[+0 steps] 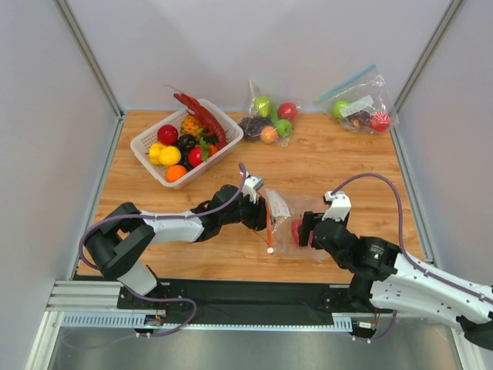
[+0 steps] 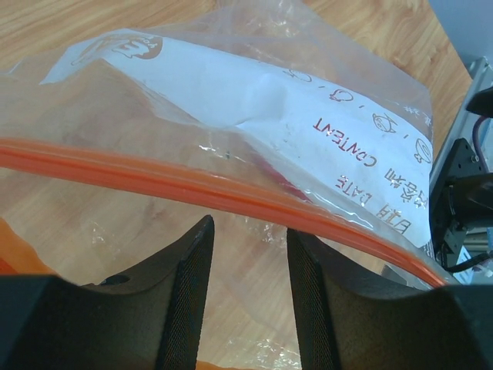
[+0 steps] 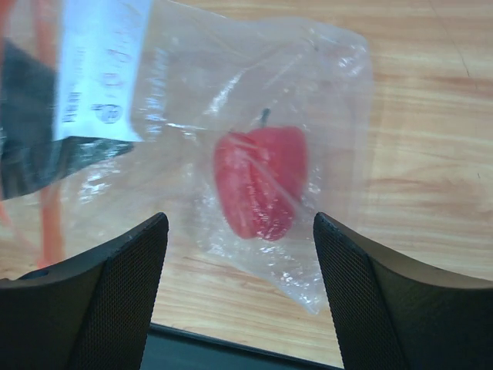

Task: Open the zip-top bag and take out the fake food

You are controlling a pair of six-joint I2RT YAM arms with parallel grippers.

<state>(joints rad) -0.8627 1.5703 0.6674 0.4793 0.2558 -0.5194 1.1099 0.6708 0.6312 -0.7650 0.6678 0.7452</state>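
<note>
The zip-top bag (image 1: 286,218) (image 2: 231,92) (image 3: 254,92) lies near the table's front between both grippers, its orange-red zip strip (image 2: 192,185) and white label (image 2: 254,100) toward the left arm. A glossy red pepper piece (image 3: 260,181) (image 1: 296,230) sits inside it. My left gripper (image 1: 260,210) (image 2: 250,227) is at the zip edge, jaws partly apart with clear film between them and the strip crossing just beyond the fingertips. My right gripper (image 1: 306,229) (image 3: 240,220) stands wide open around the bag's bottom end, short of the pepper. The dark-red lobster (image 1: 202,116) lies in the basket.
A white basket (image 1: 158,142) of small fruits stands at the back left. A clear bag of apples and grapes (image 1: 266,119) sits at back centre, and a bag with a blue zip strip (image 1: 362,108) at back right. The table's front rail (image 3: 231,347) is just under my right gripper.
</note>
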